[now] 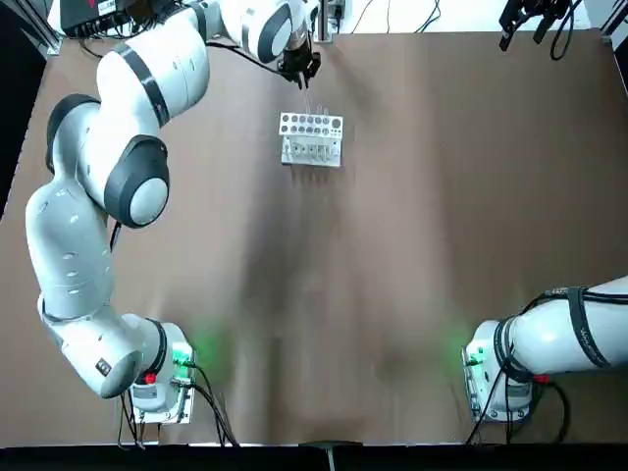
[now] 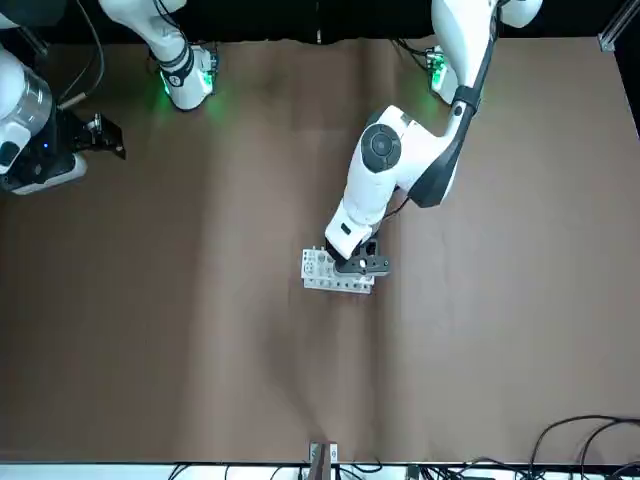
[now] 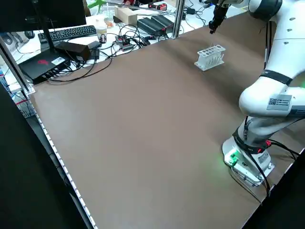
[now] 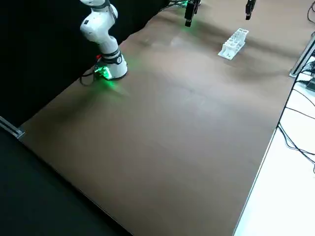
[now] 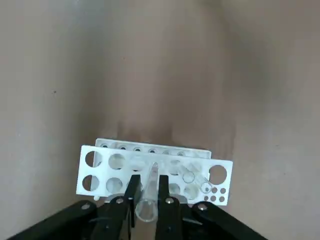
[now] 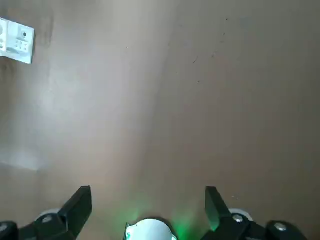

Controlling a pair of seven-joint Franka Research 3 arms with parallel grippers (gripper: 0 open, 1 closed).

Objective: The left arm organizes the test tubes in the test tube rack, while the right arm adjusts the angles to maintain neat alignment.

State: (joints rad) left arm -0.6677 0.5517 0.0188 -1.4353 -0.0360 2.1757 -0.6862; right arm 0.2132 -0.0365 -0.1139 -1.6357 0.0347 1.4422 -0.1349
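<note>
The white test tube rack (image 1: 311,137) stands at the far middle of the table. My left gripper (image 1: 299,65) hovers just beyond and above it. In the left wrist view that gripper (image 5: 148,182) is shut on one clear test tube (image 5: 145,206), which points down toward the rack (image 5: 100,170). Two more test tubes (image 5: 193,178) lean in holes at one end of the rack. My right gripper (image 1: 530,20) hangs high at the far right corner, well away from the rack. Its fingers (image 6: 79,204) are open with nothing between them.
The brown table (image 1: 392,275) is bare around the rack. Both arm bases (image 1: 162,378) glow green at the near edge. Cables, a keyboard and boxes (image 3: 95,38) lie on a bench beyond the table's left side.
</note>
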